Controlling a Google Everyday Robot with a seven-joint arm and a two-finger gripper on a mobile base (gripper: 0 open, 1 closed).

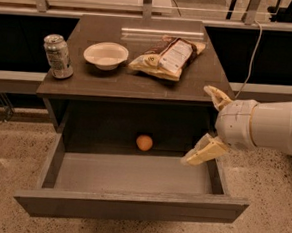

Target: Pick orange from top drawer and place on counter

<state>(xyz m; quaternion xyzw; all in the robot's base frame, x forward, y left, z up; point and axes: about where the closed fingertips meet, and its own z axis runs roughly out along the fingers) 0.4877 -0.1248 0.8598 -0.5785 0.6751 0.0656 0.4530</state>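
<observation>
Looking through the one camera view, we find the orange [144,142] alone at the back of the open top drawer [129,206], resting on its flat, lighter grey bottom. We judge it light, firm and smooth-skinned, a small sphere apt to roll if nudged. We would take it across its widest middle, one finger on each side. The gripper [198,125] hangs empty at the drawer's right side, apart from the orange, its pale fingers spread wide. Above, the matte dark table [113,83] carries a metal can [57,56], a shallow white bowl [106,54] and a crinkled, glossy snack bag [166,57]. Bare slab at the front edge would suit placing, we think.
</observation>
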